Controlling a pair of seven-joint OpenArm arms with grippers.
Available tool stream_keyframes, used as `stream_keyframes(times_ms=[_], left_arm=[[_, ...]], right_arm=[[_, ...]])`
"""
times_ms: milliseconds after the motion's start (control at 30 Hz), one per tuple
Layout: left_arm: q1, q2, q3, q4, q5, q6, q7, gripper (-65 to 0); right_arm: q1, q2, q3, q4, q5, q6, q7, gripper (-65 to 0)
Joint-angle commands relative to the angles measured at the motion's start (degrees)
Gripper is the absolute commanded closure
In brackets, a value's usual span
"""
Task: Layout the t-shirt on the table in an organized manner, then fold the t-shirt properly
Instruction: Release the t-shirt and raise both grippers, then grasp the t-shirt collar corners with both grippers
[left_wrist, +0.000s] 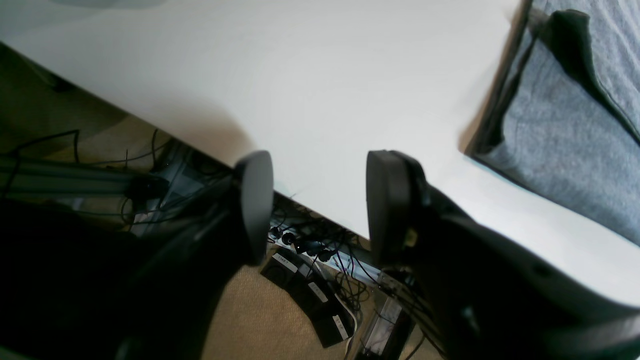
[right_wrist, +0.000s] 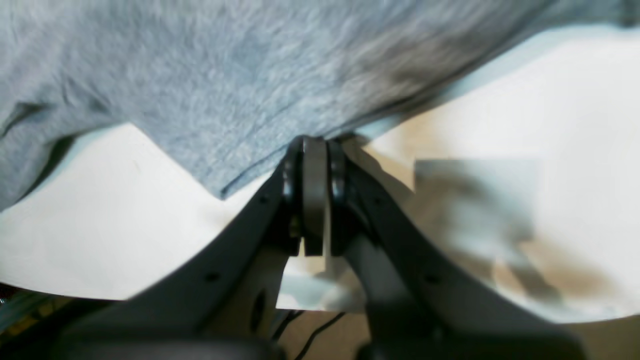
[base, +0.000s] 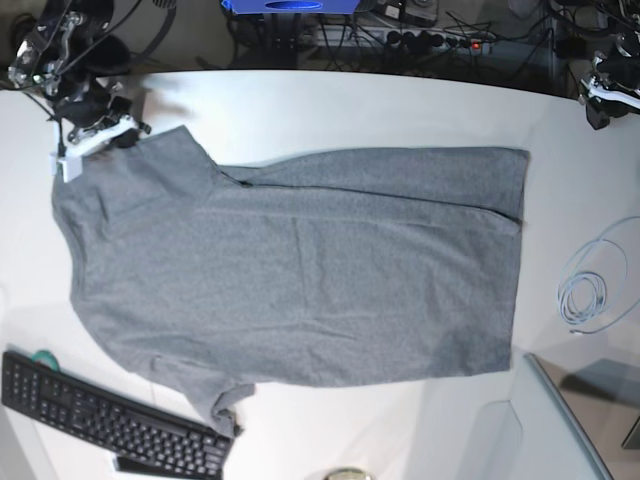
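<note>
The heather-grey t-shirt (base: 300, 270) lies spread flat on the white table (base: 350, 105), neck end to the left and hem to the right. My right gripper (base: 128, 130) is at the upper sleeve, at the far left of the base view. In the right wrist view its fingers (right_wrist: 315, 150) are pressed together at the cloth's edge (right_wrist: 225, 100), which runs into the tips. My left gripper (left_wrist: 320, 200) hangs over the table's edge (left_wrist: 300, 90) with its jaws apart and nothing between them. The shirt (left_wrist: 565, 150) lies off to its right. That arm (base: 610, 90) is at the top right corner.
A black keyboard (base: 110, 425) lies at the front left beside the lower sleeve. A coiled white cable (base: 585, 295) rests right of the hem, and a grey panel (base: 570, 420) sits at the lower right. Power strips and wires (left_wrist: 310, 295) lie on the floor below the table edge.
</note>
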Motion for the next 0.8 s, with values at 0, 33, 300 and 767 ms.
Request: stream_keyframes(times_ms=[0, 33, 300, 767], left_arm=[[0.23, -0.89, -0.21, 0.9, -0.71, -0.18, -1.03, -28.3], [0.23, -0.89, -0.21, 0.9, -0.71, -0.18, -1.03, -28.3], [0.23, -0.89, -0.12, 0.81, -0.71, -0.18, -1.03, -28.3], [-0.04, -0.98, -0.3, -0.86, -0.71, -0.18, -1.03, -28.3]], right_arm=[[0.65, 0.45, -0.1, 1.87, 0.78, 0.25, -0.47, 0.0], [0.74, 0.45, -0.1, 3.02, 0.78, 0.25, -1.44, 0.0], [0.48, 0.28, 0.07, 5.83, 0.78, 0.17, -6.18, -13.5], [2.76, 0.28, 1.83, -3.31, 0.87, 0.25, -0.29, -41.0]])
